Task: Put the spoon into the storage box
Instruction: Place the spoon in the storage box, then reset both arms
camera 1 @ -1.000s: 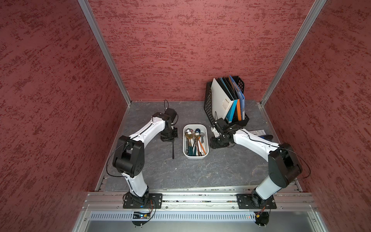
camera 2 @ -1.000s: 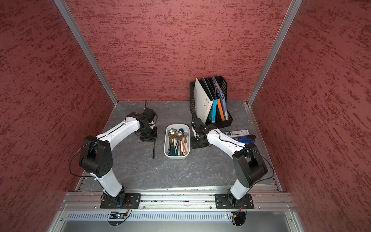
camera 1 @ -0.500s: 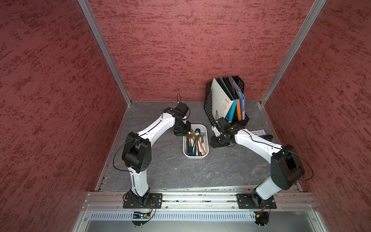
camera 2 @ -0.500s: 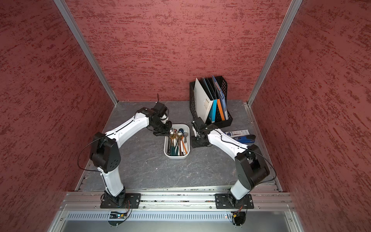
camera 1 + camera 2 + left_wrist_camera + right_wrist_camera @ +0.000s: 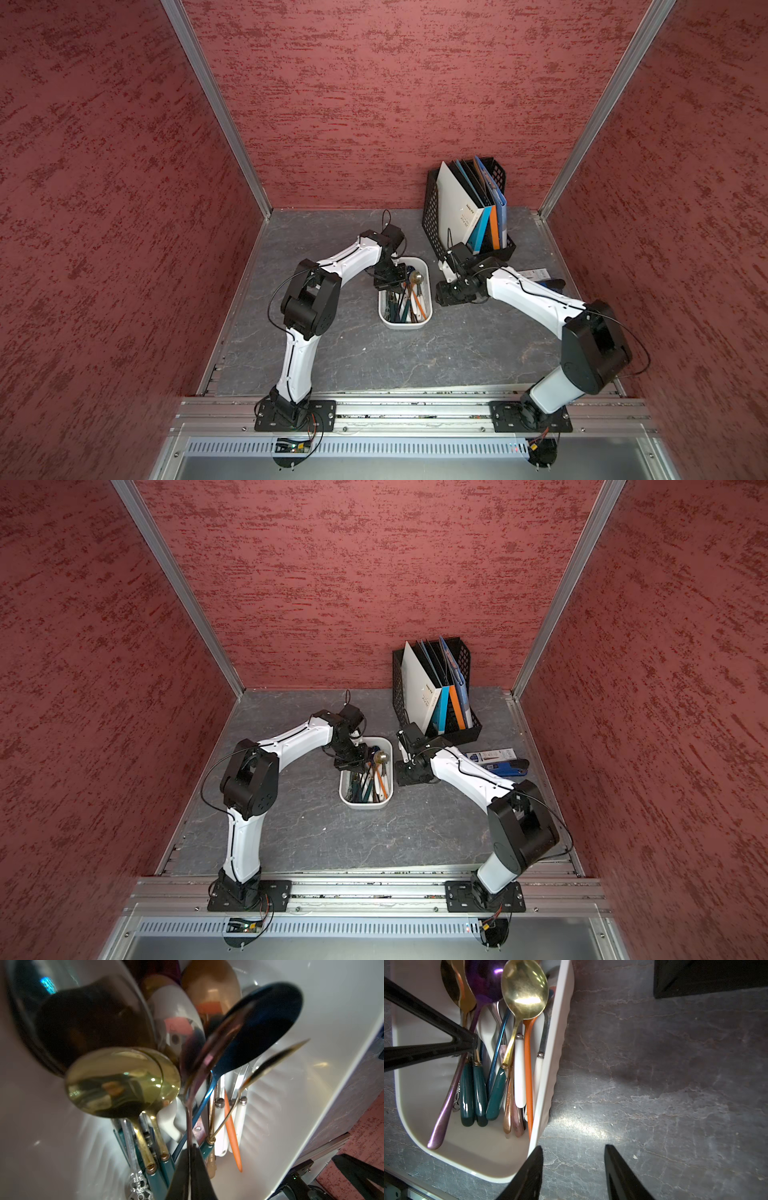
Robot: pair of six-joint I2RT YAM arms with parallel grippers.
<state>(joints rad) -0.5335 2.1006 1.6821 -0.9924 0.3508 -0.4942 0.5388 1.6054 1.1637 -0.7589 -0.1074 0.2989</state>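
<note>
White storage box [image 5: 405, 327], purple spoon [image 5: 445, 1109], black perforated file rack [image 5: 432, 216]

Print on the white folder [image 5: 457, 203] and packet [image 5: 492, 754] is unreadably small

The 2 top views look steeply down from high above the front rail toward the back wall, far off, sharing the whole surface [image 5: 374, 361] and both arms. The left wrist camera sits just behind the left gripper [image 5: 189, 1150], very close to the spoon [image 5: 188, 1118] in the storage box [image 5: 311, 1064]. The right wrist camera looks down past the right gripper [image 5: 573, 1147] and shares that box.
</note>
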